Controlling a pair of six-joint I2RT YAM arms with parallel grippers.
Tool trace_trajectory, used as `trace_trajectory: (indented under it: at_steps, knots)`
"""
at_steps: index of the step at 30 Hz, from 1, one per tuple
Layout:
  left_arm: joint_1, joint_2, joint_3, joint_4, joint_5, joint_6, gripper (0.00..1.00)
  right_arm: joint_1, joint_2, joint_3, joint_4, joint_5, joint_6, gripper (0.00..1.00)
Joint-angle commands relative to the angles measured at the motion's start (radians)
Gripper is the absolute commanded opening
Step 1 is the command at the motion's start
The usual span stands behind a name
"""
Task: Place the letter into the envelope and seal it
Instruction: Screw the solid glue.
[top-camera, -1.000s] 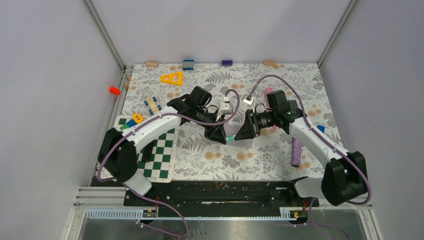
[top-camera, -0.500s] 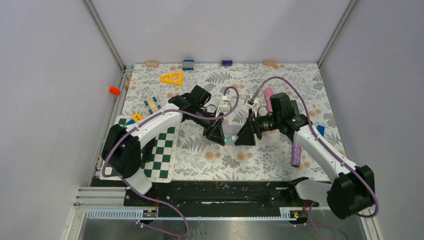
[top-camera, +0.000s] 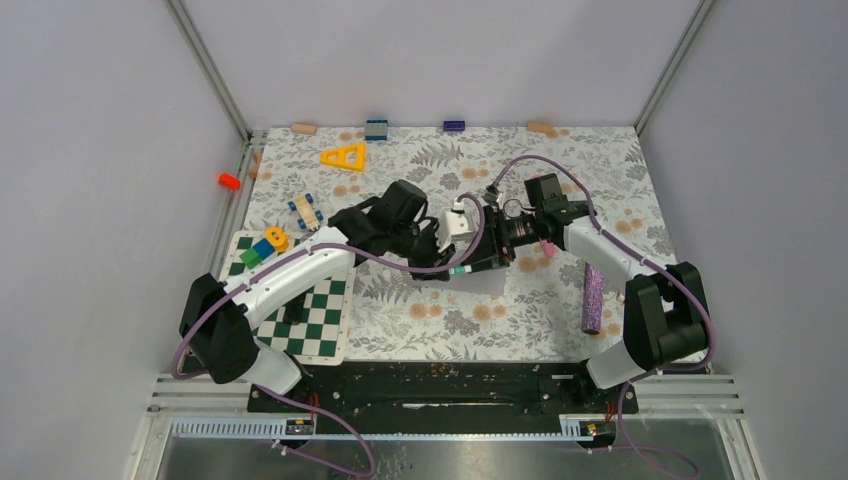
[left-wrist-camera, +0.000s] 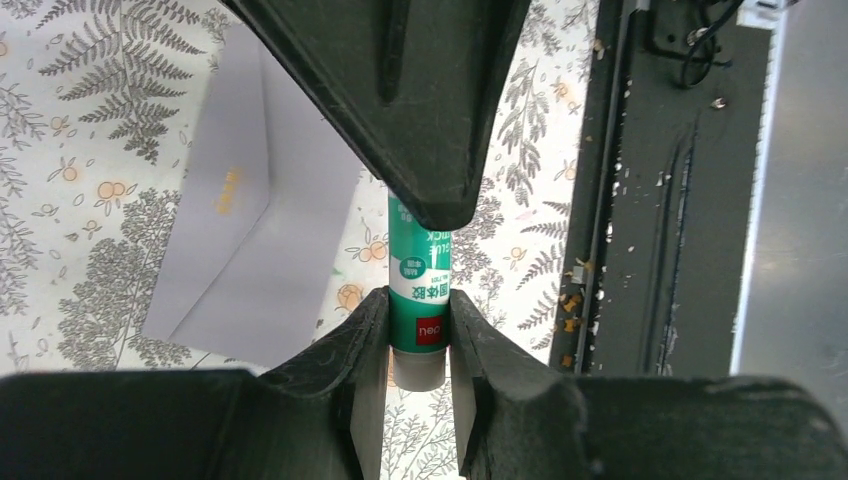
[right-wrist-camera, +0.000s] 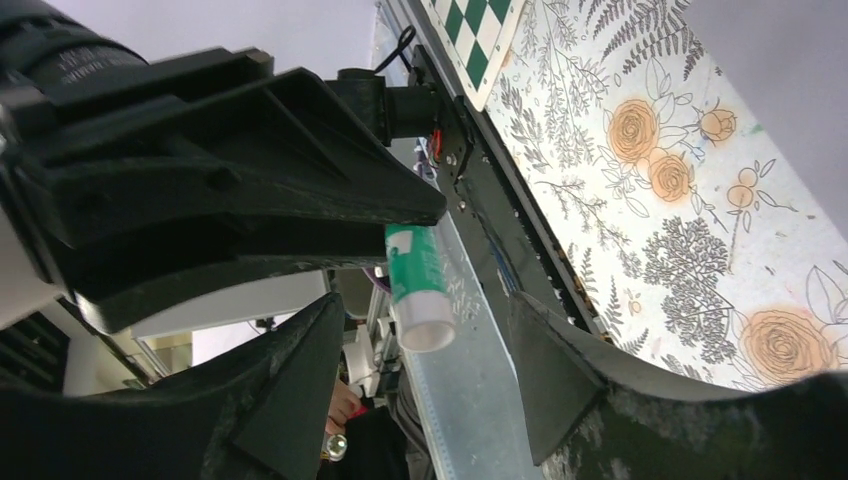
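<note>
If the left end effector (left-wrist-camera: 418, 318) loosens its squeeze, the green glue stick (left-wrist-camera: 420, 262) could slip and fall onto the desk (top-camera: 430, 320). It is held up in the air by its sides only. A second slip could happen on the right. If the right end effector (right-wrist-camera: 422, 305) shuts off-centre on the white end (right-wrist-camera: 425, 332), it could knock the stick crooked or tug it out of the other grip. The envelope (left-wrist-camera: 250, 240) is loose too, so a bump from above could slide it away.

Seen from above, the chessboard (top-camera: 320, 310) lies at about 8 o'clock on the desk. Near the middle, the left end effector is shut tight on the glue stick, and both fingers press on its green body. At 3 o'clock from it sits the right end effector. Its fingers stand wide apart, one on each side of the stick's white end. There is a gap on both sides, so it holds nothing.

The grey envelope lies flat on the desk just below the centre, right under the two end effectors. Its pointed flap shows as a fold. I cannot see the letter in any view. I think it may be inside the envelope, but I cannot tell.
</note>
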Motion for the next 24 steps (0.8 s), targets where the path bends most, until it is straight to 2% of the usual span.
trace_trajectory:
  at_steps: [1, 9, 24]
  knots:
    - [-0.027, -0.006, -0.001, 0.055, -0.115, 0.035, 0.00, -0.005, -0.012, -0.008, 0.077, -0.048, 0.102, 0.67]
    - [-0.031, -0.006, -0.002, 0.061, -0.137, 0.032, 0.00, -0.005, -0.005, -0.044, 0.145, -0.061, 0.157, 0.48]
    - [-0.032, -0.015, -0.015, 0.069, -0.129, 0.031, 0.00, -0.039, 0.006, -0.079, 0.257, -0.098, 0.235, 0.42]
